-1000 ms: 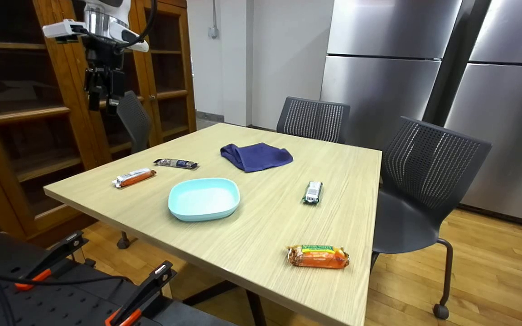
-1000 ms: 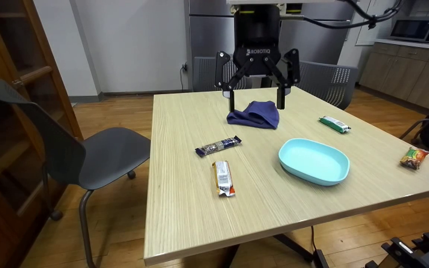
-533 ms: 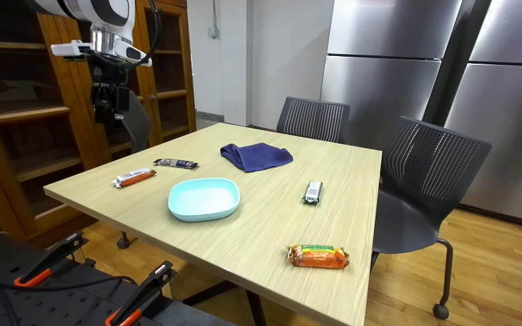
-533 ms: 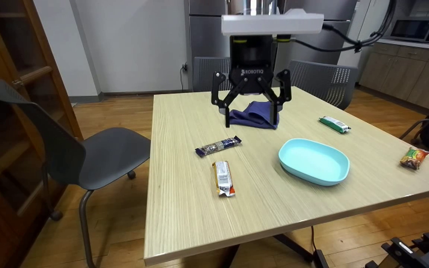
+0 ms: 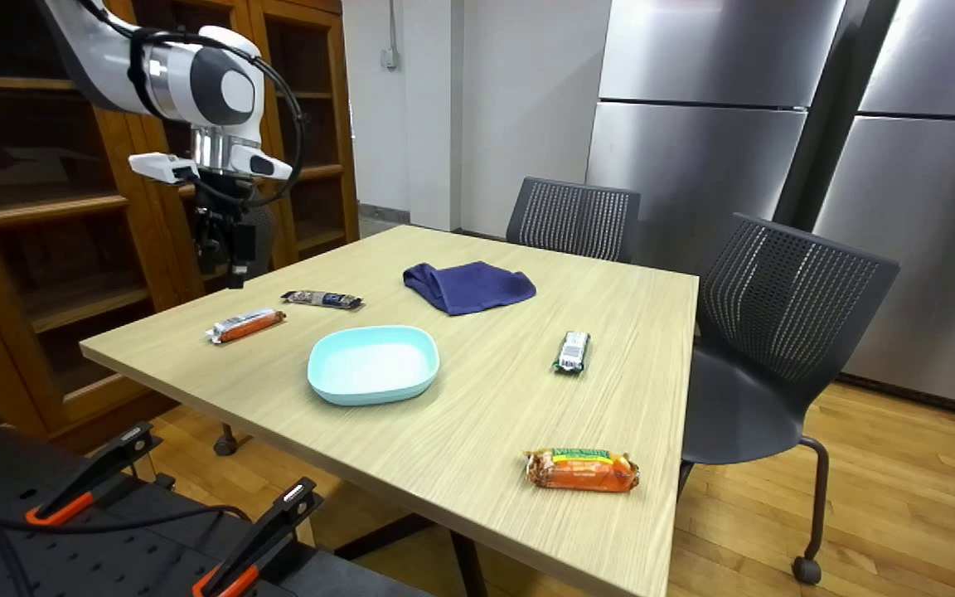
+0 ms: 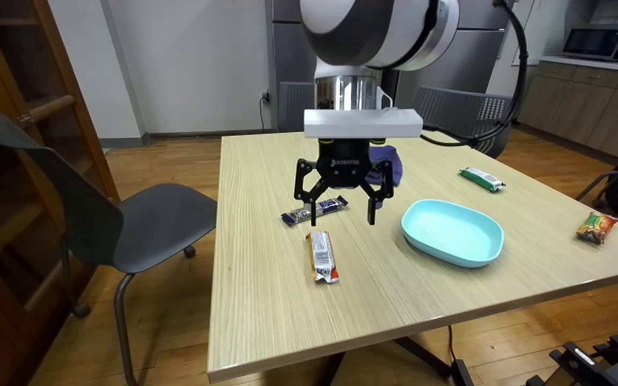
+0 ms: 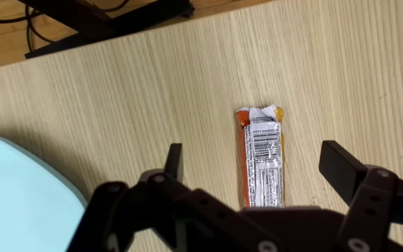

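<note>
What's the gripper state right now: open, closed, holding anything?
Gripper: open, jaws wide apart, holding nothing; the white-and-orange wrapped bar lies ungripped below it.

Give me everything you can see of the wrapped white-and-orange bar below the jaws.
The wrapped bar is long and narrow, in glossy wrapping that looks like plastic film. Its upper face is white, with small print and a barcode; orange runs down one side, golden yellow down the other. The end seen in the wrist view is crimped and jagged. It lies flat, touching only the table, apart from the turquoise tray; the open jaws hang above it.
</note>
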`<state>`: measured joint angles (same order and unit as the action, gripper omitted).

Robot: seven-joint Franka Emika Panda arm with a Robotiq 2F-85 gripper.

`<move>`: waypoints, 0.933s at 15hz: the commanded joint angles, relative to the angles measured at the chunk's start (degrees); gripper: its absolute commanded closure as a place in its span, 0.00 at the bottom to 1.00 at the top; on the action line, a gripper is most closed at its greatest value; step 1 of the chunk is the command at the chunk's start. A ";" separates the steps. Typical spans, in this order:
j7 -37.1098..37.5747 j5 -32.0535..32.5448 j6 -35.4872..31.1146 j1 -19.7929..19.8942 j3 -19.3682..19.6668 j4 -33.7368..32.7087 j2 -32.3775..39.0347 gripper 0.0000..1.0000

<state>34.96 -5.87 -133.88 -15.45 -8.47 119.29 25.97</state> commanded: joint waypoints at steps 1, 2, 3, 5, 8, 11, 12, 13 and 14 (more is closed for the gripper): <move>3.53 0.11 -3.74 -2.51 1.99 -3.06 3.94 0.00; 4.53 0.69 -4.89 -3.29 2.61 -3.62 4.97 0.00; 5.10 0.98 -5.53 -3.88 3.09 -4.15 5.80 0.00; 6.05 1.33 -6.48 -4.94 3.99 -5.26 7.53 0.00; 7.17 1.95 -6.06 -6.42 5.34 -7.41 10.27 0.00; 8.20 2.84 -5.74 -7.46 6.42 -9.05 12.80 0.00; 8.28 3.08 -5.57 -7.69 6.66 -9.77 13.70 0.00; 8.25 3.26 -5.33 -7.87 6.87 -10.40 14.44 0.00; 8.51 3.70 -5.20 -8.26 7.19 -11.02 15.16 0.00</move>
<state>41.08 -3.98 -140.29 -21.98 -2.67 111.71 38.53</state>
